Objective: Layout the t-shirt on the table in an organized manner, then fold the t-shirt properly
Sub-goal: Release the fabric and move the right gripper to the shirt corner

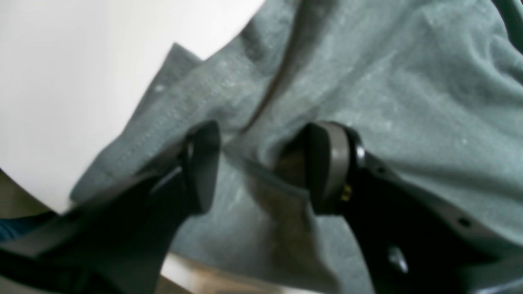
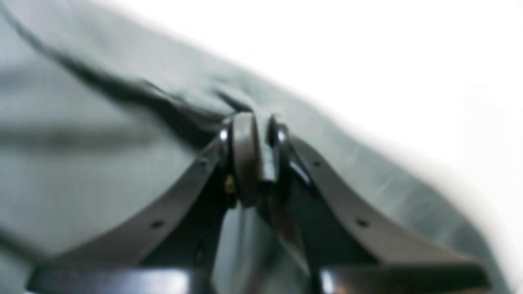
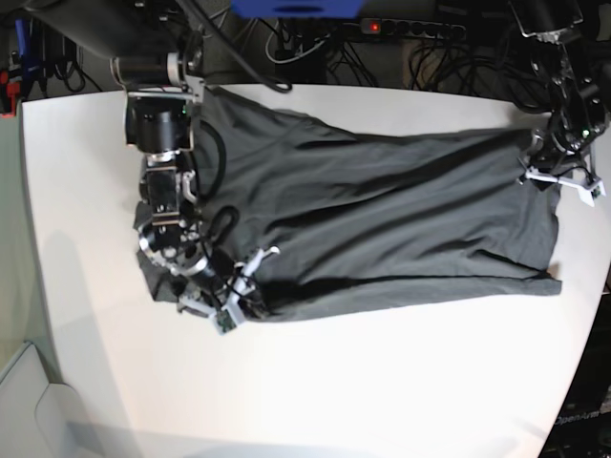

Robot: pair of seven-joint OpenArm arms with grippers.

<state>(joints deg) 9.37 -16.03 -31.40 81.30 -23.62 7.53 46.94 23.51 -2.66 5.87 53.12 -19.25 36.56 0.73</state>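
The t-shirt (image 3: 382, 219) lies stretched across the middle of the table (image 3: 334, 391), wrinkled lengthwise. At the shirt's left end in the base view, the right gripper (image 2: 261, 153) has its jaws pinched nearly together on a fold of the cloth beside the shirt's edge. At the shirt's opposite end, the left gripper (image 1: 261, 163) stands half apart with a ridge of fabric between its fingers (image 1: 327, 163); whether it's truly clamped, I can't tell.

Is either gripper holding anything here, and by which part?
Right gripper jaws pinch the t-shirt at a fold near its edge. Left gripper jaws straddle a fabric ridge, apart, gripping nothing.
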